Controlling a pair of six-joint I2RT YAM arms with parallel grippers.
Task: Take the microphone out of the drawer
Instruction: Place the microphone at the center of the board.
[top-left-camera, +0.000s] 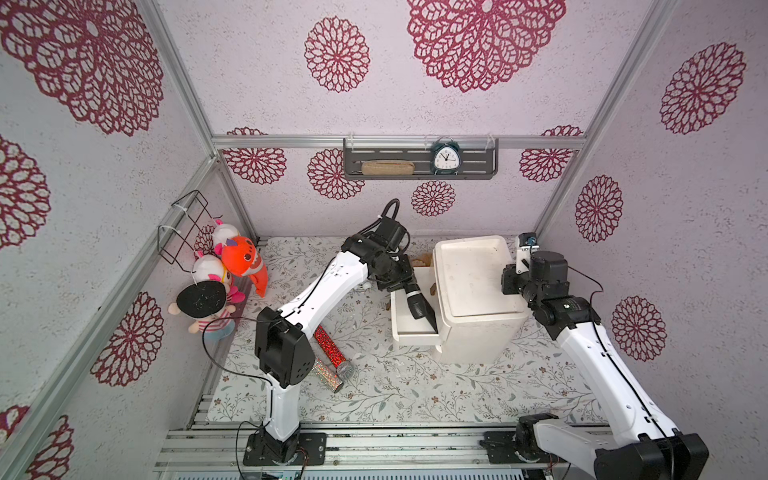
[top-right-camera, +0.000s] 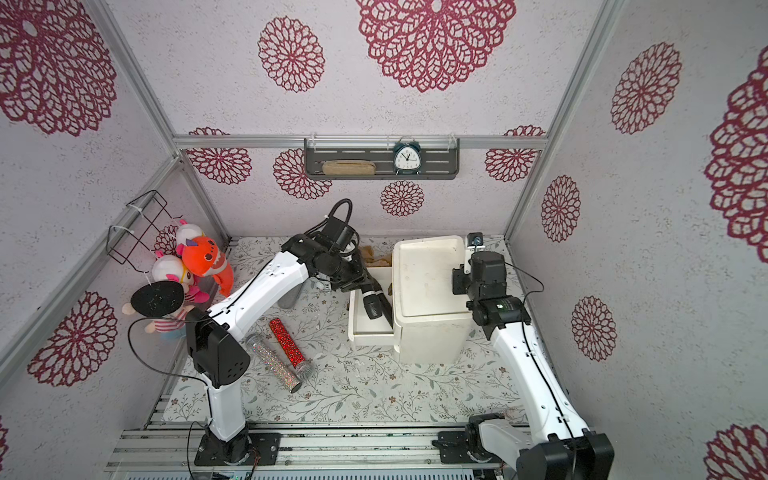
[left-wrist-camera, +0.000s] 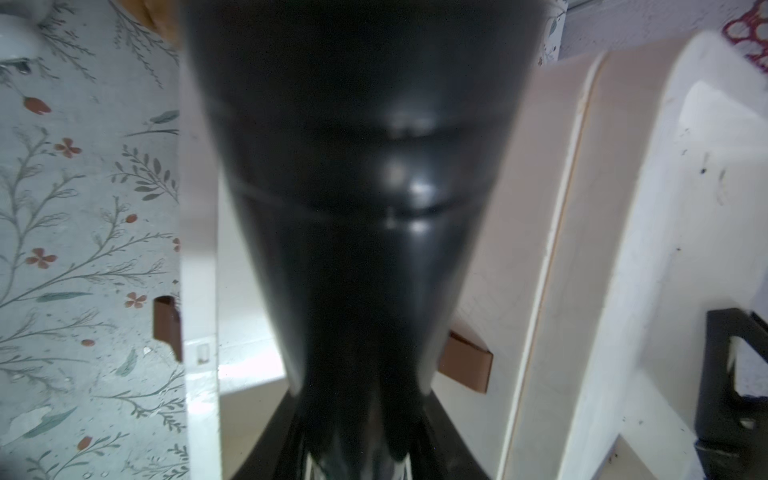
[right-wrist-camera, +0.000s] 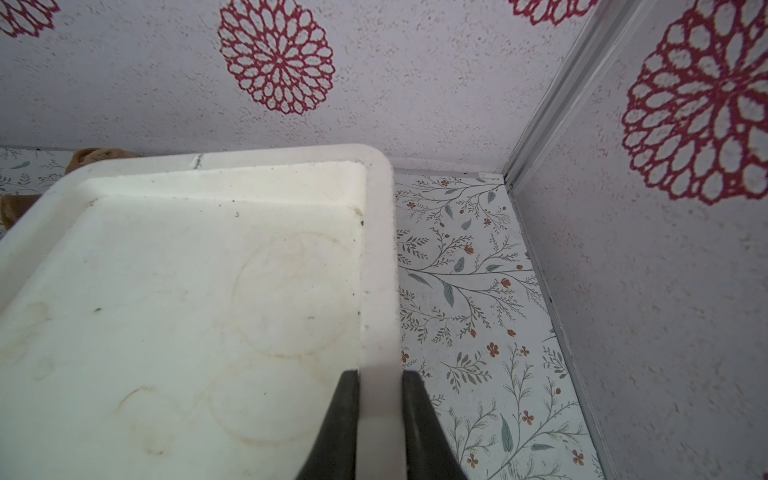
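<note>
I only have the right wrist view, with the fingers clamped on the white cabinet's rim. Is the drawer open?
Observer: Yes. In both top views the drawer stands pulled out of the cabinet, on the left arm's side.
Operator: Does the left gripper have the microphone?
Observer: Yes. The left gripper is shut on the black microphone, over the open drawer.
Operator: Anything lying on the table near that arm?
Observer: A red glitter microphone and a silver glitter microphone lie beside it.
</note>
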